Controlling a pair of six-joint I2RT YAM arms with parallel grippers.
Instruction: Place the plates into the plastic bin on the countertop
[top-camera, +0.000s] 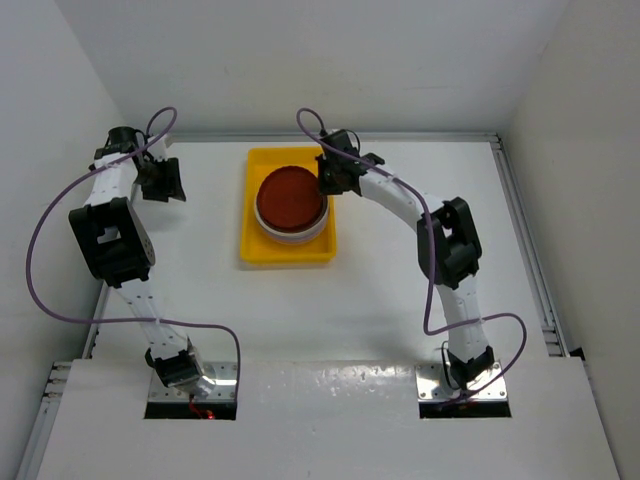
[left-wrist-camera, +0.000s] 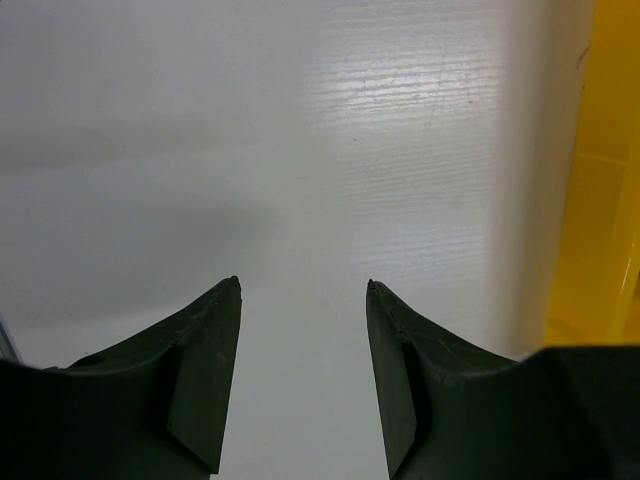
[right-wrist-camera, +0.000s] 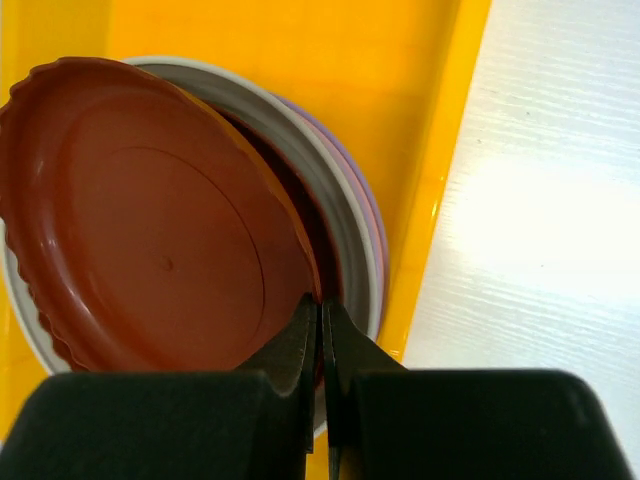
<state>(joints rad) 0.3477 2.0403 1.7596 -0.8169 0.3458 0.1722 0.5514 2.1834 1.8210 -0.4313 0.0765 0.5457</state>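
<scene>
Right wrist: pinching the rim of the dark red-brown plate (right-wrist-camera: 150, 230) with the right gripper (right-wrist-camera: 321, 305), fingers pressed together on it. Tilted ahead and left of the fingertips, atop the stacked plates (right-wrist-camera: 350, 235) inside the plastic bin (right-wrist-camera: 445, 150). Left wrist: fingers of the left gripper (left-wrist-camera: 302, 285) spread apart, holding nothing, above bare countertop (left-wrist-camera: 300, 130); plastic bin's yellow wall off to the right of the right finger.
</scene>
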